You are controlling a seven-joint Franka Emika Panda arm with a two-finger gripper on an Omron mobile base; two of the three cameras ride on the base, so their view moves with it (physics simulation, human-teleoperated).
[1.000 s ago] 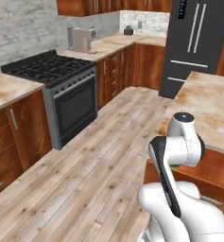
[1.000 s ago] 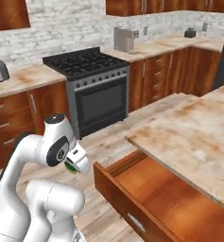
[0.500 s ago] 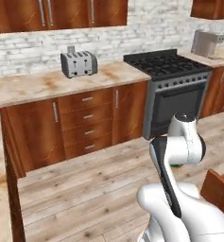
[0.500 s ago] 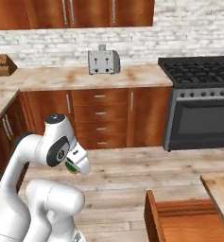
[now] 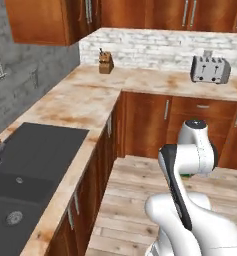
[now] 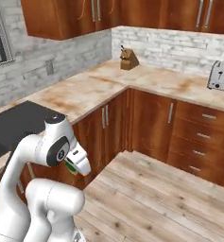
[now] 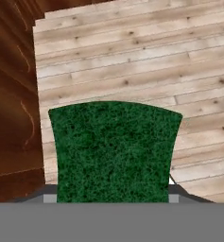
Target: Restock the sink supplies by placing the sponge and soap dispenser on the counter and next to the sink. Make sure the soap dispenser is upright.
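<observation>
Now carrying the sponge [image 7: 114, 151] toward the sink [image 5: 25, 185].
The gripper [image 6: 74, 164] is clenched on it; next, reach left over the counter [image 5: 75, 102] beside the basin.

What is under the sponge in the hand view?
Under the sponge lies pale wooden floor, with a brown cabinet beside it. The floor directly below is covered, and so are the pincer tips.

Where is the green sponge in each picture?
Left base view: a small green bit of the sponge peeks out low and right of centre, beside the white arm.
Right base view: the sponge is a green sliver lower left, under the arm's white hand.
Hand view: the sponge is big in the middle, over the wood floor.
Shared landmark: the knife block in the counter corner.
</observation>
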